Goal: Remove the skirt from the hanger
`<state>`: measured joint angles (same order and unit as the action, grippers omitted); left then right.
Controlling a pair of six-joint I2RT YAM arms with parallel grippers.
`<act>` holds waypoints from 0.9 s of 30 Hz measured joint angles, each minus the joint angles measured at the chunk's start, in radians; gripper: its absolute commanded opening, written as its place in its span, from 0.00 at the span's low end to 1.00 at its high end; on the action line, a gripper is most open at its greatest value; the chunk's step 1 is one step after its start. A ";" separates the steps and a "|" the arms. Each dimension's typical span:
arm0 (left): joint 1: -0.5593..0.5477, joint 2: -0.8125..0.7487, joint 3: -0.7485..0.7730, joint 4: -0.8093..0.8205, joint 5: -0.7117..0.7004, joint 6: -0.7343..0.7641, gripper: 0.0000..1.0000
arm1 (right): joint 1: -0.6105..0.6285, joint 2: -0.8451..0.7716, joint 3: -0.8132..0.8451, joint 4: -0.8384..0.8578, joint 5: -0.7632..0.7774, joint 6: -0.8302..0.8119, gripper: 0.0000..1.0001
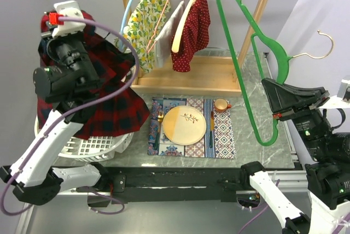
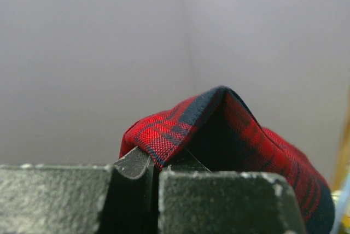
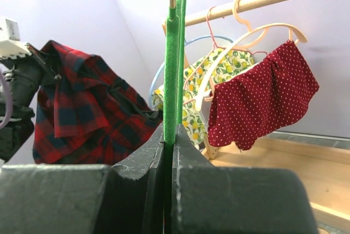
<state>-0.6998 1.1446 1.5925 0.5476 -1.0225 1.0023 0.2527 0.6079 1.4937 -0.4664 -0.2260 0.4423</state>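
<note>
left end effector (image 2: 156,162): pressed together, pinching a folded edge of the red plaid skirt (image 2: 183,124)
right end effector (image 3: 169,146): pressed together on the green hanger (image 3: 171,53), which is off the rail and tilted on my right side
skirt position: raised at far left and hanging from my left fingertips, with the hem hanging over the white basket (image 1: 104,145); it looks well apart from the hanger
task status: I judge it nearly finished, only the set-down left
risk 1: cloth is hanging from my fingertips and near the purple cable (image 1: 117,89), so on release it could snag there and miss the basket
risk 2: the thin single-edge pinch could slip if I swing
risk 3: the hanger's low end hangs near the cup (image 1: 221,104), so a careless lowering could knock it
desk (image 1: 191,160): grey marbled top; patterned placemat (image 1: 221,135) carrying a plate (image 1: 185,125)
behind: wooden rack (image 1: 186,78) with a polka-dot garment (image 1: 196,29) and a lemon-print garment (image 1: 145,21) hung on it
room: plain pale lilac wall (image 2: 82,53)
</note>
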 measured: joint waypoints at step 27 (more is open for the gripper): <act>0.158 -0.153 0.005 -0.558 -0.052 -0.496 0.01 | 0.000 0.011 -0.081 0.005 0.014 -0.016 0.00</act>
<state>-0.5415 0.9916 1.5978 -0.0101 -1.0744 0.5068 0.2527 0.6189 1.4124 -0.4618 -0.2115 0.4259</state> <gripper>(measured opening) 0.033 0.057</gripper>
